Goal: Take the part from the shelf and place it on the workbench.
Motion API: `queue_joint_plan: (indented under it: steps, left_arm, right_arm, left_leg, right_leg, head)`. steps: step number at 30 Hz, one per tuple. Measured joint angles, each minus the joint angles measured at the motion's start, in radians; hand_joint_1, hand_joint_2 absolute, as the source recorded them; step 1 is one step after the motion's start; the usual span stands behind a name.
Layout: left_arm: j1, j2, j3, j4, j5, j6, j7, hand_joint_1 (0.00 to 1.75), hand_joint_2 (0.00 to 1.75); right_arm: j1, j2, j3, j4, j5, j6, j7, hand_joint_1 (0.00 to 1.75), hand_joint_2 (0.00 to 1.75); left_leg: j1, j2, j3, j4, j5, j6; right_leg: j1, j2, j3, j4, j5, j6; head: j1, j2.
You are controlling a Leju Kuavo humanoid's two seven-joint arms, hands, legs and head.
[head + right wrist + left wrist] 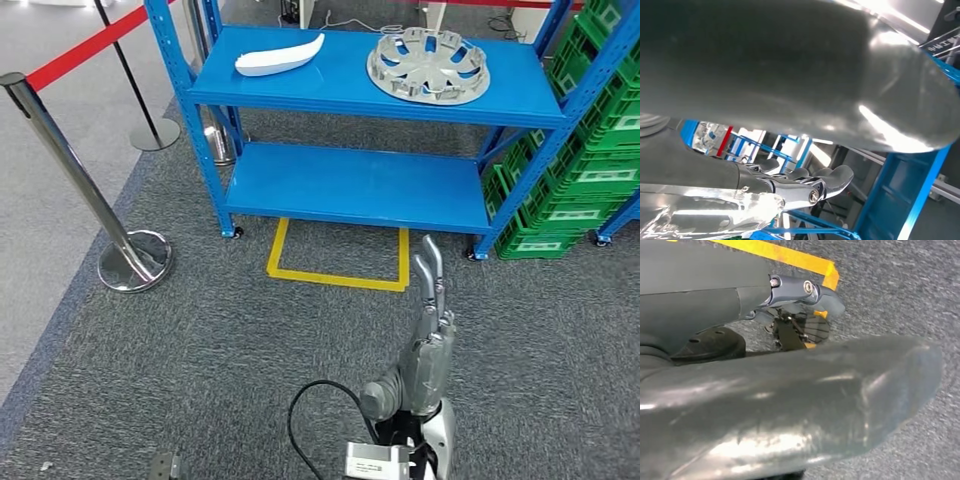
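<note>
Your right hand point(432, 300) rises empty, fingers straight, before the shelf point(362, 75), where the hubcap point(428, 65) looks light, stiff, slippery; take it by the rim.

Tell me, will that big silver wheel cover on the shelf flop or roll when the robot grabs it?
The wheel cover looks like stiff molded plastic, so probably no flopping. It lies flat, so unlikely to roll. Its open spokes suggest it's light.
</note>
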Motion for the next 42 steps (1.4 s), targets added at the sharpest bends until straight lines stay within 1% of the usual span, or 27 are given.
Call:
queue_joint_plan:
  steps: [1,3,7,9,11,12,13,14,16,17,18,19,22,23,24,26,27,28,29,31,32,33,34,37,38,40,42]
  left_arm:
    - [0.000,0.000,0.000,0.000,-0.002,-0.003,-0.002,0.00,0.00]
    - [0.000,0.000,0.000,0.000,-0.005,-0.005,-0.004,0.00,0.00]
    - [0.000,0.000,0.000,-0.001,-0.007,-0.005,-0.006,0.00,0.00]
    - [-0.002,-0.001,0.000,-0.002,-0.009,-0.002,-0.007,0.00,0.00]
    - [-0.001,0.000,0.000,-0.002,-0.010,0.003,-0.007,0.00,0.00]
    - [0.000,0.000,0.000,-0.002,-0.011,0.006,-0.006,0.00,0.00]
    - [0.001,0.000,0.000,-0.002,-0.011,0.007,-0.005,0.00,0.00]
    - [0.001,0.000,0.000,-0.002,-0.011,0.009,-0.004,0.00,0.00]
    - [0.001,0.000,0.001,-0.002,-0.011,0.011,-0.003,0.00,0.00]
    - [0.001,0.000,0.001,-0.002,-0.011,0.011,-0.003,0.00,0.00]
    - [0.000,-0.001,0.002,-0.002,-0.011,0.011,-0.003,0.00,0.00]
    - [-0.001,-0.001,0.004,-0.002,-0.011,0.012,-0.003,0.00,0.00]
    - [-0.001,-0.001,0.011,-0.002,-0.011,0.012,-0.003,0.00,0.00]
    - [-0.001,-0.002,0.012,-0.002,-0.011,0.012,-0.003,0.00,0.00]
    - [-0.002,-0.002,0.013,-0.002,-0.011,0.012,-0.003,0.00,0.00]
    - [-0.004,-0.002,0.015,-0.002,-0.012,0.012,-0.003,0.00,0.00]
    - [-0.004,-0.002,0.016,-0.002,-0.012,0.012,-0.003,0.00,0.00]
    - [-0.003,-0.001,0.016,-0.002,-0.013,0.011,-0.002,0.00,0.00]
    - [-0.002,-0.001,0.016,-0.002,-0.015,0.009,-0.001,0.00,0.00]
    - [-0.001,-0.001,0.016,-0.002,-0.019,0.005,0.002,0.00,0.00]
    - [-0.002,-0.002,0.016,-0.002,-0.020,0.004,0.003,0.00,0.00]
    - [-0.002,-0.001,0.016,-0.002,-0.022,0.004,0.003,0.00,0.00]
    - [-0.003,-0.001,0.016,-0.002,-0.023,0.004,0.003,0.00,0.00]
    - [-0.003,-0.001,0.016,-0.002,-0.024,0.005,0.003,0.00,0.00]
    - [-0.004,-0.001,0.016,-0.002,-0.024,0.005,0.003,0.00,0.00]
    - [-0.004,-0.001,0.016,-0.002,-0.025,0.005,0.003,0.00,0.00]
    - [-0.003,0.000,0.016,-0.002,-0.025,0.005,0.003,0.00,0.00]
  right_arm:
    - [0.000,0.000,0.000,-0.001,0.002,0.000,-0.002,0.00,0.00]
    - [0.002,0.000,-0.001,-0.004,0.006,0.000,-0.005,0.00,0.00]
    - [0.005,0.000,-0.001,-0.009,0.007,0.000,-0.009,0.00,0.00]
    - [0.006,0.000,-0.001,-0.011,0.008,0.000,-0.010,0.00,0.00]
    - [0.006,0.000,-0.001,-0.011,0.009,0.000,-0.011,0.00,0.00]
    - [0.006,0.000,-0.001,-0.011,0.010,0.000,-0.012,0.00,0.00]
    - [0.007,0.000,-0.001,-0.012,0.010,0.000,-0.012,0.00,0.00]
    - [0.007,0.000,-0.001,-0.012,0.010,0.000,-0.013,0.00,0.00]
    - [0.007,0.000,-0.002,-0.012,0.011,0.000,-0.014,0.00,0.00]
    - [0.007,0.000,-0.002,-0.012,0.012,0.000,-0.015,0.00,0.00]
    - [0.007,0.000,-0.002,-0.012,0.012,0.000,-0.016,0.00,0.00]
    - [0.007,0.000,-0.002,-0.013,0.013,0.000,-0.016,0.00,0.00]
    - [0.008,0.000,-0.003,-0.014,0.014,0.000,-0.017,0.00,0.00]
    - [0.008,0.000,-0.003,-0.014,0.014,0.000,-0.017,0.00,0.00]
    - [0.008,0.000,-0.003,-0.015,0.014,0.000,-0.017,0.00,0.00]
    - [0.008,0.000,-0.003,-0.015,0.015,0.000,-0.018,0.00,0.00]
    - [0.008,0.000,-0.004,-0.015,0.015,0.000,-0.018,0.00,0.00]
    - [0.008,0.000,-0.004,-0.015,0.015,0.000,-0.018,0.00,0.00]
    - [0.008,0.000,-0.004,-0.015,0.015,0.000,-0.018,0.00,0.00]
    - [0.008,0.000,-0.004,-0.015,0.015,0.000,-0.018,0.00,0.00]
    - [0.008,0.000,-0.004,-0.015,0.016,0.000,-0.018,0.00,0.00]
    - [0.009,0.000,-0.004,-0.015,0.017,0.000,-0.018,0.00,0.00]
    - [0.009,0.000,-0.004,-0.015,0.019,0.000,-0.018,0.00,0.00]
    - [0.010,0.000,-0.004,-0.015,0.022,0.000,-0.019,0.00,0.00]
    - [0.010,0.000,-0.004,-0.015,0.023,0.000,-0.019,0.00,0.00]
    - [0.010,0.000,-0.004,-0.015,0.024,0.000,-0.019,0.00,0.00]
    - [0.010,0.000,-0.004,-0.015,0.024,0.000,-0.019,0.00,0.00]
  left_leg:
    - [-0.002,-0.001,0.009,0.001,-0.008,-0.004]
    - [-0.006,-0.002,0.022,0.003,-0.021,-0.015]
    - [-0.004,-0.001,0.030,0.013,-0.029,-0.038]
    - [-0.003,0.001,-0.012,0.092,-0.064,-0.048]
    - [-0.003,0.001,-0.095,0.222,-0.105,-0.055]
    - [-0.002,0.001,-0.130,0.267,-0.107,-0.056]
    - [-0.002,0.001,-0.150,0.278,-0.088,-0.056]
    - [-0.002,0.001,-0.151,0.252,-0.048,-0.055]
    - [-0.003,0.002,-0.113,0.138,0.045,-0.050]
    - [-0.004,0.003,-0.090,0.087,0.070,-0.047]
    - [-0.006,0.003,-0.073,0.052,0.073,-0.040]
    - [-0.007,0.002,-0.063,0.036,0.061,-0.032]
    - [-0.005,0.001,-0.049,0.016,0.038,-0.010]
    - [-0.003,0.001,-0.044,0.012,0.034,-0.004]
    - [-0.001,0.001,-0.039,0.009,0.031,0.001]
    - [-0.002,0.002,-0.033,0.008,0.024,0.008]
    - [-0.002,0.002,-0.029,0.008,0.020,0.009]
    - [-0.002,0.001,-0.025,0.009,0.017,0.009]
    - [-0.002,0.000,-0.019,0.009,0.012,0.009]
    - [-0.002,-0.003,-0.003,0.009,0.003,0.004]
    - [-0.004,-0.004,0.003,0.010,-0.002,-0.001]
    - [-0.005,-0.005,0.005,0.011,-0.005,-0.006]
    - [-0.007,-0.005,0.005,0.012,-0.006,-0.012]
    - [-0.006,-0.004,0.005,0.010,-0.005,-0.026]
    - [-0.006,-0.003,0.000,0.020,-0.014,-0.032]
    - [-0.005,-0.001,-0.037,0.100,-0.062,-0.043]
    - [-0.004,0.000,-0.103,0.230,-0.116,-0.050]
  right_leg:
    - [0.000,-0.001,0.029,-0.068,0.032,-0.002]
    - [0.001,-0.001,0.070,-0.151,0.057,-0.010]
    - [0.001,0.001,0.091,-0.168,0.057,-0.031]
    - [-0.004,-0.001,0.108,-0.176,0.053,-0.040]
    - [-0.005,0.000,0.118,-0.179,0.043,-0.046]
    - [-0.005,0.001,0.124,-0.179,0.036,-0.047]
    - [-0.005,0.003,0.133,-0.179,0.029,-0.046]
    - [-0.005,0.005,0.144,-0.179,0.019,-0.044]
    - [-0.006,0.007,0.170,-0.180,-0.003,-0.036]
    - [-0.005,0.007,0.179,-0.180,-0.015,-0.031]
    - [-0.003,0.007,0.183,-0.181,-0.023,-0.026]
    - [-0.001,0.006,0.185,-0.184,-0.029,-0.023]
    - [0.000,0.004,0.191,-0.190,-0.040,-0.009]
    - [0.001,0.003,0.183,-0.169,-0.053,-0.004]
    - [0.001,0.002,0.162,-0.125,-0.074,-0.001]
    - [0.001,0.001,0.082,0.008,-0.122,0.001]
    - [0.001,0.001,0.041,0.065,-0.134,0.001]
    - [0.001,0.001,0.012,0.093,-0.125,0.000]
    - [0.001,0.001,0.000,0.082,-0.094,0.000]
    - [0.001,0.001,0.020,-0.025,0.005,-0.004]
    - [0.001,0.001,0.036,-0.083,0.041,-0.006]
    - [0.002,0.002,0.050,-0.125,0.062,-0.009]
    - [0.003,0.003,0.056,-0.146,0.068,-0.012]
    - [0.003,0.008,0.059,-0.155,0.068,-0.025]
    - [0.001,0.007,0.061,-0.157,0.069,-0.030]
    - [-0.004,0.004,0.064,-0.161,0.070,-0.038]
    - [-0.004,0.002,0.064,-0.161,0.069,-0.042]
  head:
    - [0.000,0.000]
    - [0.000,0.000]
    - [-0.003,0.000]
    - [-0.009,0.000]
    - [-0.012,0.000]
    - [-0.012,0.000]
    - [-0.012,0.000]
    - [-0.012,0.000]
    - [-0.011,0.000]
    - [-0.012,0.000]
    - [-0.013,0.000]
    - [-0.012,0.000]
    - [-0.009,0.000]
    - [-0.008,0.000]
    - [-0.006,0.000]
    - [-0.004,0.000]
    - [-0.004,0.000]
    - [-0.004,0.000]
    - [-0.004,0.000]
    - [-0.004,0.000]
    - [-0.004,0.000]
    - [-0.005,0.000]
    - [-0.005,0.000]
    - [-0.005,0.000]
    - [-0.007,0.000]
    - [-0.009,0.000]
    - [-0.011,0.000]
